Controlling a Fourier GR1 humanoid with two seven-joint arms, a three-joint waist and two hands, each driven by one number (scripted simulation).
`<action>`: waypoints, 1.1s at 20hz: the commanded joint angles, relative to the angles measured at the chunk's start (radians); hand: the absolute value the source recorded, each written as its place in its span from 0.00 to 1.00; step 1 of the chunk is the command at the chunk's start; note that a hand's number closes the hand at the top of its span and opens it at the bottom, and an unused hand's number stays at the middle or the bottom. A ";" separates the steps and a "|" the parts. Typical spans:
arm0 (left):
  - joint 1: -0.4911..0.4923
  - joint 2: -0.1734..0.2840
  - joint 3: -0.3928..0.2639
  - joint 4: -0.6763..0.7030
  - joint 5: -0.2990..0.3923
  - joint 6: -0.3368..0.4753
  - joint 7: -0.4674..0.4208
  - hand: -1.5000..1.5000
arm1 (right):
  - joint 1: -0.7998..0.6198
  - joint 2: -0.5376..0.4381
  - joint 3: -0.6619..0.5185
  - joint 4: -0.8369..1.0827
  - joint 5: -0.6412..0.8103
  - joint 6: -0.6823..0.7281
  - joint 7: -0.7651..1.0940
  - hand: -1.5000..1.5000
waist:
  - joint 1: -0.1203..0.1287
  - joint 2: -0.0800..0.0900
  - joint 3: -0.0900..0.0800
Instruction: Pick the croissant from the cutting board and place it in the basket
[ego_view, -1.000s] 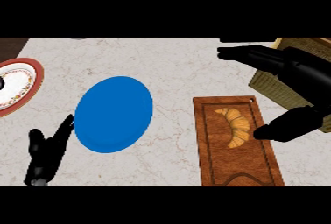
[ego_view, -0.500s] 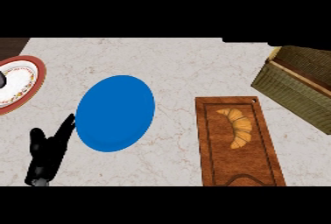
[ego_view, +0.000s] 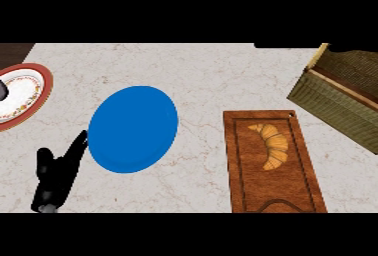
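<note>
A golden croissant (ego_view: 271, 145) lies on the upper half of a brown wooden cutting board (ego_view: 270, 190) at the right of the marble counter. A woven basket (ego_view: 342, 94) stands at the far right, just beyond the board's top corner, partly cut off by the view's edge. My left hand (ego_view: 57, 172) rests at the lower left with its fingers straight, pointing up toward the blue plate. My right hand does not show anywhere.
A blue plate (ego_view: 133, 128) lies left of centre, close to my left hand. A white plate with a red patterned rim (ego_view: 23, 95) sits at the left edge. Bare marble separates the blue plate and the board.
My right hand, which hovered over the board and basket a second ago, has left the view. The basket now shows uncovered. The left hand has stayed put.
</note>
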 joint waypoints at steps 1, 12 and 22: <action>0.049 -0.039 -0.013 0.103 0.005 -0.017 -0.005 0.50 | 0.039 0.059 0.017 -0.031 0.020 0.001 0.018 0.00 | -0.005 0.007 -0.011; 0.049 -0.067 -0.028 0.022 -0.039 0.013 0.065 0.50 | 0.255 0.195 0.011 -0.078 0.219 -0.131 -0.087 0.00 | -0.007 0.007 -0.009; 0.072 -0.061 0.001 0.004 -0.027 -0.027 0.064 0.50 | 0.286 0.294 0.148 0.052 0.488 -0.241 -0.174 0.00 | 0.009 0.010 -0.009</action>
